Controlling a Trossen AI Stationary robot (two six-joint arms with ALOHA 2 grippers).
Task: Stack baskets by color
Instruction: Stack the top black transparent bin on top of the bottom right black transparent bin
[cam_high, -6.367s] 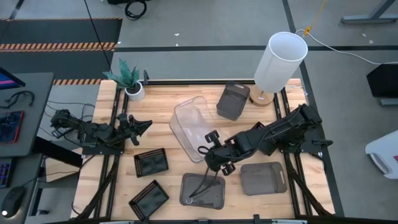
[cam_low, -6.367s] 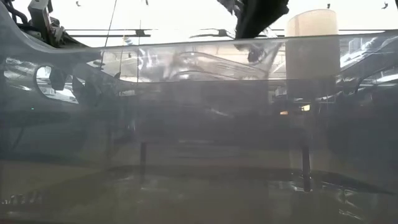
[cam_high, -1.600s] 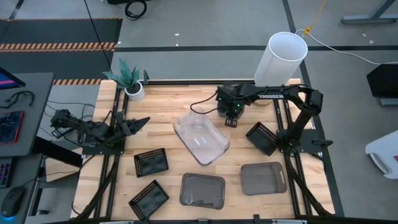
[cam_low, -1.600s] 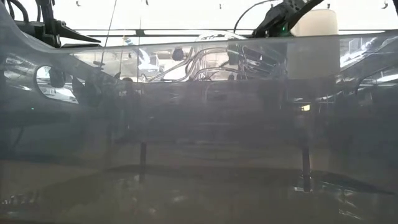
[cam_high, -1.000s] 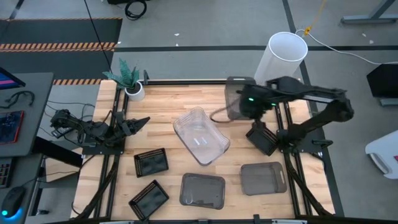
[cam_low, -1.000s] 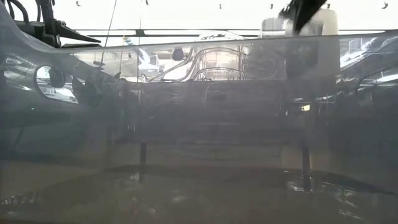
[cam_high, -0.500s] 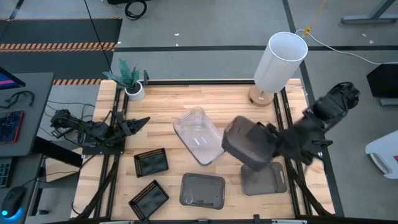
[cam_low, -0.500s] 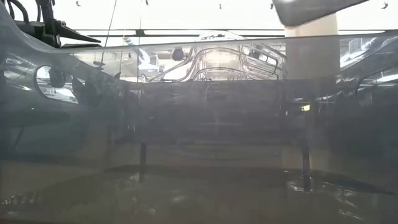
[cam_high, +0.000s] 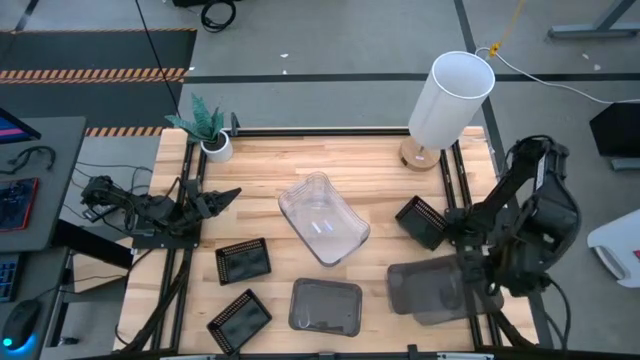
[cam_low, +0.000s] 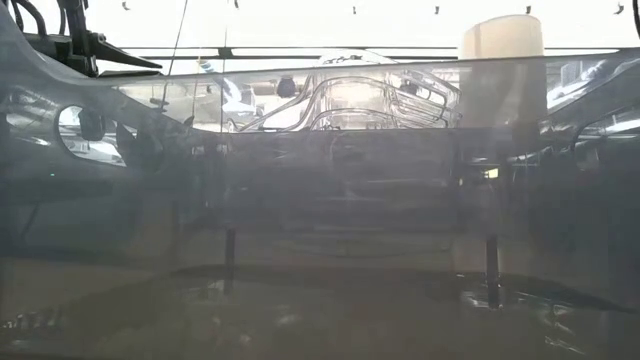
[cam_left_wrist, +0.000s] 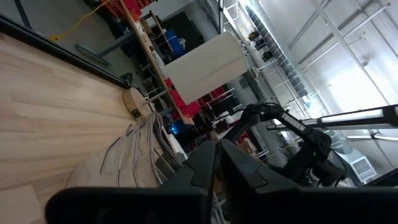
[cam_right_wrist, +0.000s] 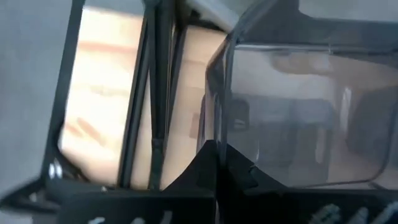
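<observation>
Now right gripper clamps a smoky-grey basket over another.

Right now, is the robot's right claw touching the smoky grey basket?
Touching. In the right wrist view the right gripper is shut on the rim of the grey basket, pinching its wall between the fingers.

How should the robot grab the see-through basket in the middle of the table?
Best guess: pinch the rim of the clear basket from straight above. It lies open side up and slanted on the table, so its thin wall fits between pincer fingers, and the long sides look free of neighbours.
</observation>
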